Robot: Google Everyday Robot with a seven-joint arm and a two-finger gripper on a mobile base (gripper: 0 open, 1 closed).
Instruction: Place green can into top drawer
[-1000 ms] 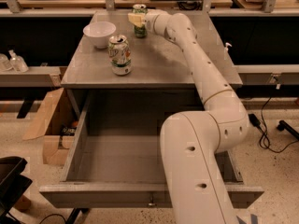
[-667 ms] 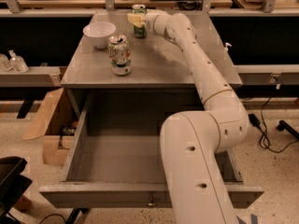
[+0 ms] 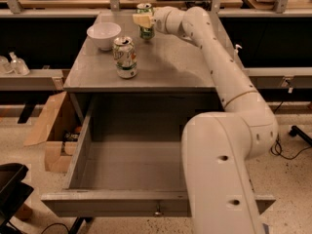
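Observation:
The green can [image 3: 146,31] is held upright in my gripper just above the back of the cabinet top [image 3: 170,65], dark green with a silver top rim. My gripper [image 3: 142,20] is at the can's upper half, reaching in from the right on the long white arm [image 3: 219,67], and covers part of the can. The top drawer [image 3: 131,165] is pulled wide open below the cabinet top; its grey inside holds nothing, and its front panel with the small knob [image 3: 157,211] is nearest the camera. My arm's base hides the drawer's right part.
A white-and-green can with a red mark [image 3: 125,57] stands on the cabinet top, front left of the green can. A white bowl [image 3: 104,34] sits at the back left. A cardboard box [image 3: 53,130] lies on the floor left of the drawer.

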